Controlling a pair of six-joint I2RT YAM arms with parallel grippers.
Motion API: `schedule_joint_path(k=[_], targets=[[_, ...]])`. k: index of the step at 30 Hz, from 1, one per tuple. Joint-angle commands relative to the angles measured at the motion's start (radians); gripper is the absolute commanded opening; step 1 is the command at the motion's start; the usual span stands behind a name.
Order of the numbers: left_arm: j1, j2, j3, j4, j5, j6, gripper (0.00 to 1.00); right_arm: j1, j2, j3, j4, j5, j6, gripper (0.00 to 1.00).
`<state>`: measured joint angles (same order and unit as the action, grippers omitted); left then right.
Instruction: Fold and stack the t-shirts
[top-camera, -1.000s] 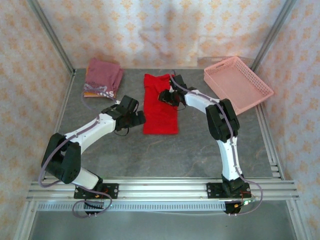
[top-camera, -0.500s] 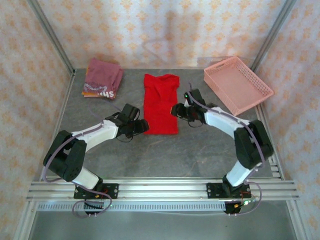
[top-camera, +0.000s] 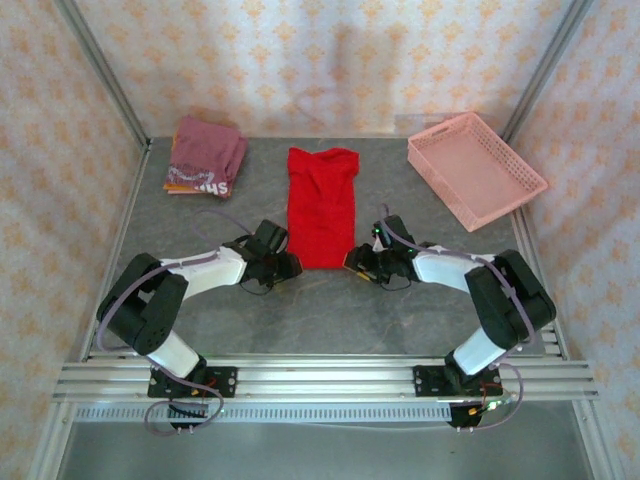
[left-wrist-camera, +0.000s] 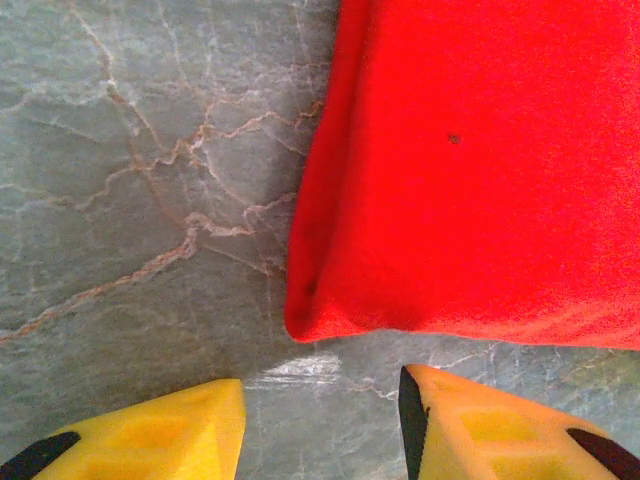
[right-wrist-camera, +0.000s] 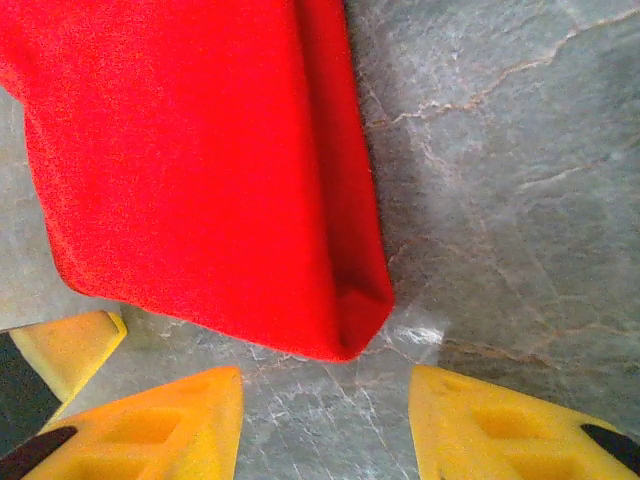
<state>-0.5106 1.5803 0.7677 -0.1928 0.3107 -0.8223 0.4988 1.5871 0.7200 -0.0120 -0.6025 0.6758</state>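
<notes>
Just ahead of my open left fingers (left-wrist-camera: 150, 430) and right fingers (right-wrist-camera: 500, 420) lies the red tee (top-camera: 322, 205), one near corner each. Its long axis runs straight away from them.

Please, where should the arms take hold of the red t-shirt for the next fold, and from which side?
Take the red t-shirt by its two near corners, coming from the near edge: the left gripper on the left corner, the right gripper on the right corner. It lies as a long flat strip, and both open jaws face these layered corners.
</notes>
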Motion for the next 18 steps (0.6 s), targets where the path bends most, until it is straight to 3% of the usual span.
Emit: schedule_joint_path(k=[1, 12, 18], targets=[[0.001, 0.024, 0.027, 0.018, -0.020, -0.001, 0.46, 0.003, 0.051, 0.027, 0.056, -0.013, 0.027, 0.45], [0.000, 0.059, 0.036, 0.024, -0.020, 0.002, 0.45, -0.002, 0.101, 0.062, 0.106, -0.017, 0.041, 0.37], [0.000, 0.057, 0.042, 0.014, -0.023, 0.003, 0.45, -0.003, 0.088, 0.070, 0.096, -0.018, 0.042, 0.22]])
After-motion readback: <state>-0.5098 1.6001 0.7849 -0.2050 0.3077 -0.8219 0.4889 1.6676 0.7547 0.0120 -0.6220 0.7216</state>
